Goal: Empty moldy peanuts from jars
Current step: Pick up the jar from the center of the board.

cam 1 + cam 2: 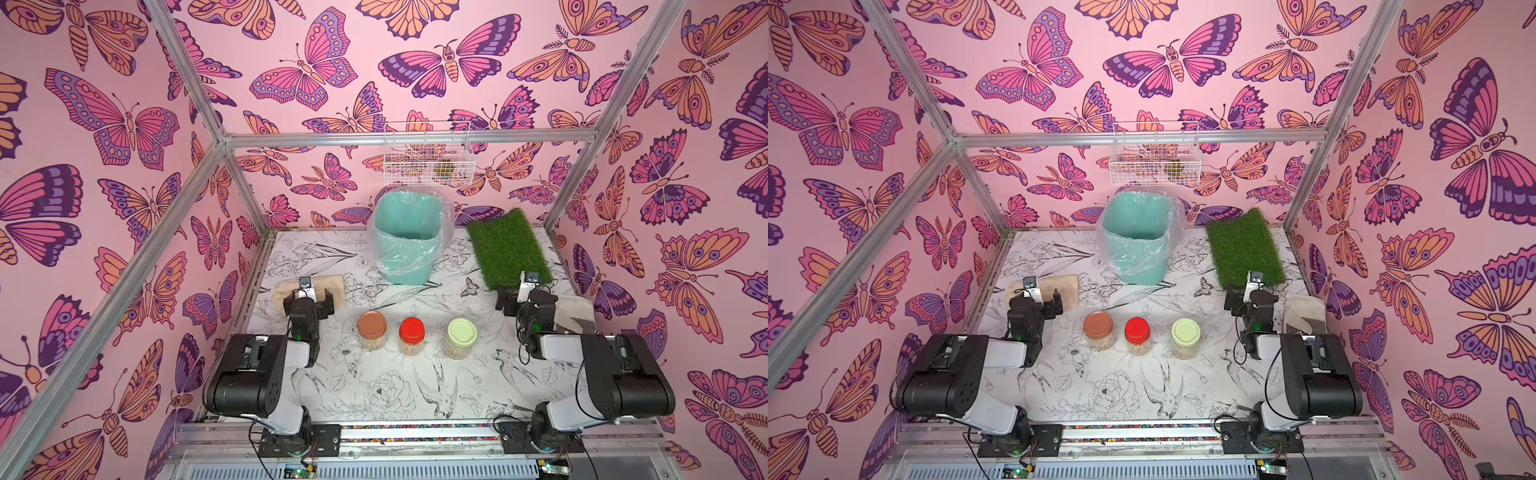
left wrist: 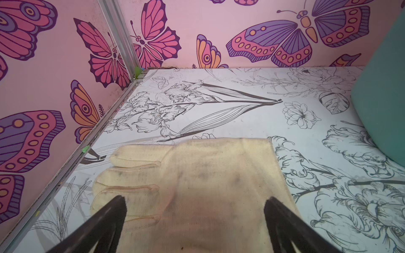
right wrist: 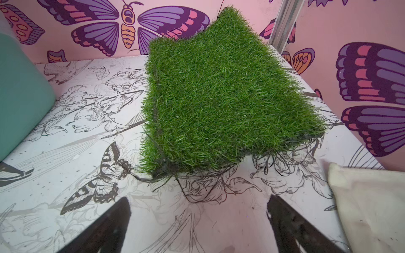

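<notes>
Three clear jars stand in a row mid-table in both top views, lids screwed on: brown [image 1: 372, 326] [image 1: 1098, 325], red [image 1: 412, 330] [image 1: 1137, 329] and pale green [image 1: 462, 332] [image 1: 1185, 332]. Pale peanuts [image 1: 372, 344] show through their walls. My left gripper [image 1: 309, 297] [image 2: 195, 199] hovers open over a cream glove [image 2: 197, 170], left of the jars. My right gripper [image 1: 525, 297] [image 3: 198, 199] stands open above bare table, right of the jars. Neither holds anything, and no jar appears in either wrist view.
A mint-green bin [image 1: 405, 274] with a plastic liner stands behind the jars. A fake-grass mat [image 1: 509, 249] [image 3: 219, 98] lies at the back right. Cream cloth [image 1: 575, 309] [image 3: 368, 201] lies beside the right gripper. A white wire basket [image 1: 428, 153] hangs on the back wall.
</notes>
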